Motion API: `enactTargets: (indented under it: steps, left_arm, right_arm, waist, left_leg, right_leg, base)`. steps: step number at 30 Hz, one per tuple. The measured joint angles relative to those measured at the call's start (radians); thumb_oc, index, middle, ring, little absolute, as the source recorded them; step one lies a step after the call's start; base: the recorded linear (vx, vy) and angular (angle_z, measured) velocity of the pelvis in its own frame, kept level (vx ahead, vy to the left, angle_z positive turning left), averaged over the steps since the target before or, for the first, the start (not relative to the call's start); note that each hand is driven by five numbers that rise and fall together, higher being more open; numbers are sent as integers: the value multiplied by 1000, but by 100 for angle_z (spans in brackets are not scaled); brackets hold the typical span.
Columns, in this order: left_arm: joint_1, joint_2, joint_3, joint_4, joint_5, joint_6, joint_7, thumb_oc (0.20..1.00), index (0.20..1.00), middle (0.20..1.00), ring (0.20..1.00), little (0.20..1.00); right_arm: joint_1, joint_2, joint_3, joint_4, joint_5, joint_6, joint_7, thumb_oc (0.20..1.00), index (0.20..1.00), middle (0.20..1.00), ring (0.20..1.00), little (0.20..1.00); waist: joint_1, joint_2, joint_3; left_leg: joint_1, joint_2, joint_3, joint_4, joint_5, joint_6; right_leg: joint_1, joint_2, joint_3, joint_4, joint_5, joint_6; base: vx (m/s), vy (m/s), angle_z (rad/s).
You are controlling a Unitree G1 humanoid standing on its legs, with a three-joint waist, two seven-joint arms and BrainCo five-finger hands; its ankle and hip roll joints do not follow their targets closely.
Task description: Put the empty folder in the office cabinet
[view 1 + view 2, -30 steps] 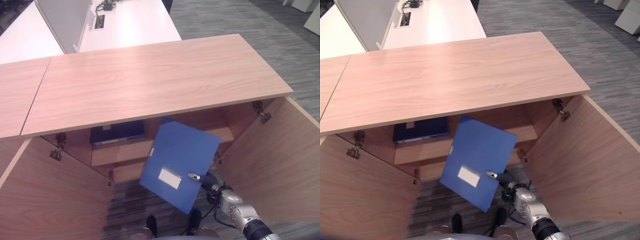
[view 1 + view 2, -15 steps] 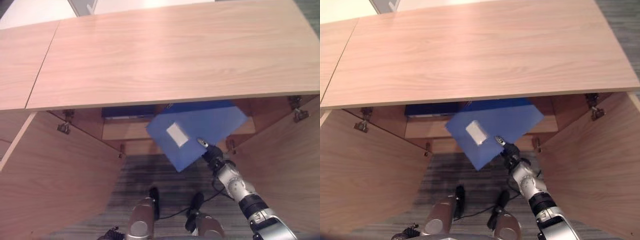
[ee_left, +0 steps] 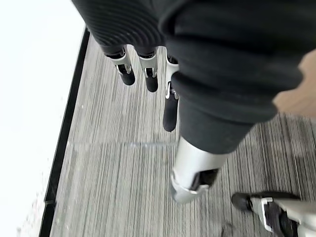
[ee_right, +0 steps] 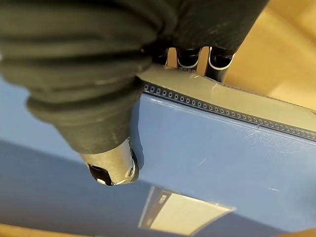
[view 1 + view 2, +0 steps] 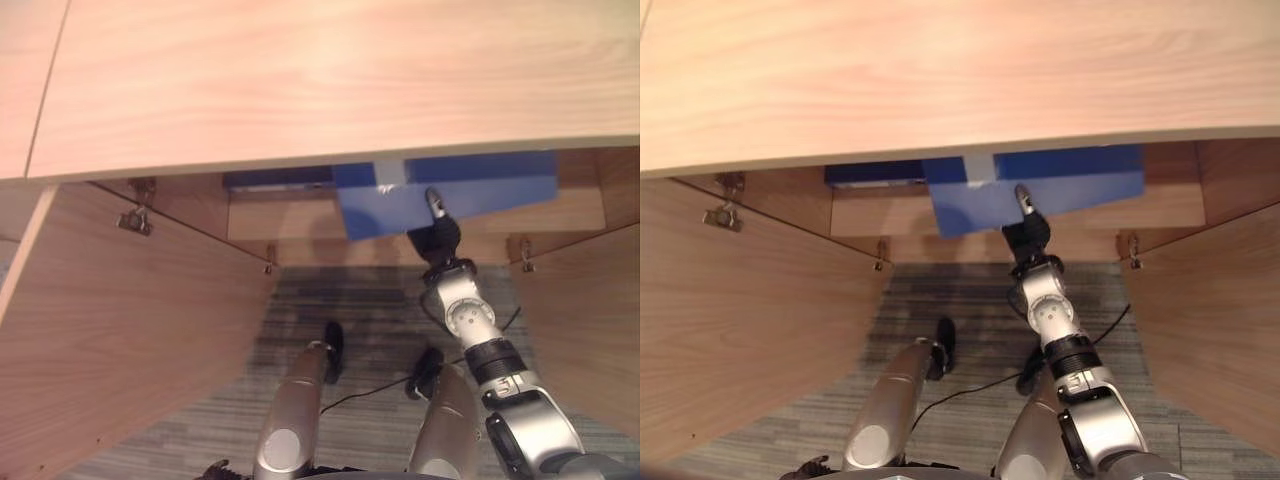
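The right hand (image 5: 441, 238) reaches forward into the open cabinet (image 5: 300, 90), thumb and fingers pinching the blue folder (image 5: 450, 190) on its shelf. The left hand (image 3: 148, 74) hangs over the carpet, fingers relaxed.

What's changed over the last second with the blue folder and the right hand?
The right hand has carried the blue folder forward from in front of the open cabinet onto its upper shelf, turning it from tilted to about level; its far part is now under the cabinet top. The camera has also pitched downward. The hand keeps its pinch on the folder's edge, the dark folder stays on the shelf, and the left hand hangs idle.
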Motion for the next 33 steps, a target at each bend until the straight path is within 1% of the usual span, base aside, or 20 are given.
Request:
enactTargets:
  steps: [2, 4, 7, 9, 12, 13, 15, 17, 18, 19, 21, 23, 24, 26, 28, 29, 30, 31, 32, 33]
  left_arm:
    - [24, 2, -39, 5, -7, 5, -20, 1000, 1000, 1000, 1000, 1000]
    - [53, 4, -66, 8, -27, 6, -32, 1000, 1000, 1000, 1000, 1000]
    - [115, 6, -117, -16, -35, 6, -44, 1000, 1000, 1000, 1000, 1000]
    - [135, 6, -147, -23, -37, 6, -52, 1000, 1000, 1000, 1000, 1000]
    - [142, 14, -190, -33, -60, 7, -57, 1000, 1000, 1000, 1000, 1000]
    - [153, 21, -195, -58, -64, 10, -57, 1000, 1000, 1000, 1000, 1000]
    - [158, 32, -195, -92, -65, 8, -57, 1000, 1000, 1000, 1000, 1000]
    - [168, 58, -222, -145, -64, 6, -57, 1000, 1000, 1000, 1000, 1000]
    - [169, 84, -236, -174, -64, 5, -58, 1000, 1000, 1000, 1000, 1000]
    - [175, 108, -238, -190, -64, 7, -58, 1000, 1000, 1000, 1000, 1000]
    - [184, 140, -265, -230, -64, 22, -61, 1000, 1000, 1000, 1000, 1000]
    - [204, 168, -280, -298, -64, 22, -62, 1000, 1000, 1000, 1000, 1000]
    - [204, 169, -281, -304, -64, 23, -62, 1000, 1000, 1000, 1000, 1000]
    - [214, 199, -312, -386, -64, 29, -75, 1000, 1000, 1000, 1000, 1000]
    - [214, 205, -301, -417, -64, 27, -80, 1000, 1000, 1000, 1000, 1000]
    - [229, 237, -307, -487, -64, 47, -92, 1000, 1000, 1000, 1000, 1000]
    - [247, 267, -307, -549, -64, 51, -99, 1000, 1000, 1000, 1000, 1000]
    - [263, 317, -302, -627, -64, 45, -106, 1000, 1000, 1000, 1000, 1000]
    - [259, 335, -281, -626, -64, 46, -108, 1000, 1000, 1000, 1000, 1000]
    - [256, 341, -272, -614, -62, 48, -109, 1000, 1000, 1000, 1000, 1000]
  right_arm:
    - [-86, -13, -40, 47, 37, -27, -6, 200, 200, 200, 200, 200]
    - [-171, -27, -76, 120, 68, -45, -16, 200, 200, 200, 200, 200]
    - [-317, -79, -140, 275, 113, -73, -37, 200, 200, 200, 200, 200]
    - [-400, -117, -194, 394, 133, -84, -61, 200, 200, 200, 200, 200]
    - [-540, -184, -274, 571, 193, -126, -96, 200, 200, 200, 200, 200]
    - [-553, -201, -278, 600, 208, -130, -108, 200, 200, 200, 200, 200]
    - [-553, -215, -262, 607, 211, -130, -117, 200, 200, 200, 200, 200]
    - [-567, -234, -255, 642, 222, -131, -118, 200, 200, 200, 200, 200]
    - [-594, -281, -222, 692, 225, -131, -130, 200, 200, 200, 200, 200]
    - [-628, -334, -182, 736, 221, -126, -151, 200, 200, 200, 200, 200]
    - [-676, -395, -147, 829, 202, -105, -176, 200, 200, 200, 200, 200]
    - [-763, -464, -50, 981, 142, -55, -229, 200, 200, 200, 200, 200]
    - [-780, -479, -29, 993, 115, -35, -254, 200, 200, 200, 200, 200]
    - [-803, -506, -18, 995, 78, 10, -268, 200, 200, 200, 200, 200]
    - [-803, -511, -18, 1000, 62, 35, -281, 200, 200, 200, 200, 200]
    - [-817, -521, 25, 1032, 50, 63, -279, 200, 200, 200, 200, 200]
    - [-832, -527, 64, 1066, 35, 79, -279, 200, 200, 200, 200, 200]
    - [-845, -540, 101, 1098, -2, 109, -283, 200, 200, 200, 200, 200]
    - [-844, -539, 89, 1100, -29, 151, -283, 200, 200, 200, 200, 200]
    - [-844, -527, 95, 1101, -32, 169, -283, 200, 200, 200, 200, 200]
  waist:
    - [5, 0, -5]
    - [4, 6, -28]
    - [15, 18, -72]
    - [26, 28, -108]
    - [32, 39, -122]
    - [31, 39, -139]
    - [33, 39, -146]
    - [43, 42, -173]
    - [57, 42, -182]
    - [64, 45, -184]
    - [77, 45, -184]
    - [82, 47, -185]
    - [81, 47, -185]
    - [79, 48, -185]
    - [81, 52, -184]
    - [84, 52, -184]
    - [83, 51, -184]
    - [84, 52, -184]
    - [83, 54, -184]
    - [82, 56, -184]
  left_leg:
    - [-40, 1, 1, 44, -15, 1]
    - [-88, 3, -8, 92, -31, 3]
    - [-163, 5, -13, 167, -57, 12]
    - [-206, 5, -14, 202, -66, 21]
    - [-248, 4, -16, 230, -68, 23]
    - [-267, 0, -19, 237, -71, 18]
    - [-277, -2, -18, 244, -70, 18]
    - [-311, -4, -19, 250, -67, 20]
    - [-338, -10, -19, 259, -64, 21]
    - [-375, -16, -23, 279, -63, 23]
    - [-409, -21, -21, 303, -65, 29]
    - [-435, -27, -20, 327, -70, 38]
    - [-449, -27, -20, 339, -73, 42]
    - [-474, -27, -12, 358, -78, 49]
    - [-477, -27, -10, 363, -81, 50]
    - [-480, -27, -11, 369, -83, 49]
    - [-485, -27, -11, 375, -85, 48]
    - [-495, -27, -15, 382, -89, 42]
    - [-503, -27, -15, 383, -87, 41]
    - [-506, -27, -14, 384, -88, 40]
  right_leg:
    - [-39, -11, 11, 42, -22, -5]
    - [-81, -12, 23, 79, -41, -8]
    - [-152, -12, 55, 142, -67, -7]
    - [-190, -11, 71, 169, -81, 1]
    - [-229, -11, 83, 189, -89, 11]
    - [-246, -12, 88, 198, -92, 15]
    - [-259, -12, 98, 207, -96, 20]
    - [-293, -13, 102, 218, -97, 22]
    - [-323, -26, 104, 235, -99, 19]
    - [-359, -34, 108, 260, -106, 19]
    - [-394, -41, 121, 287, -114, 17]
    - [-421, -44, 136, 312, -119, 12]
    - [-433, -45, 137, 320, -121, 12]
    - [-464, -44, 154, 338, -121, 13]
    - [-468, -44, 158, 341, -122, 14]
    - [-471, -44, 160, 346, -123, 13]
    - [-475, -44, 161, 353, -126, 9]
    - [-484, -44, 162, 360, -133, 16]
    - [-493, -45, 162, 361, -134, 17]
    - [-498, -44, 163, 365, -135, 17]
  base:
    - [-21, 19, 4]
    - [-31, 16, 11]
    - [-20, 3, 5]
    - [1, -3, 2]
    - [-1, -3, 1]
    - [7, -19, 7]
    - [-2, -18, 8]
    - [-12, -11, 8]
    - [-16, 0, 24]
    - [-18, 4, 28]
    - [-17, 4, 16]
    - [-14, -2, 7]
    - [0, 0, 0]
    - [-4, -1, -2]
    - [-11, -17, -1]
    - [0, 0, 0]
    - [-13, -3, 5]
    - [0, 0, 0]
    - [-19, -59, 0]
    - [-31, -84, -4]
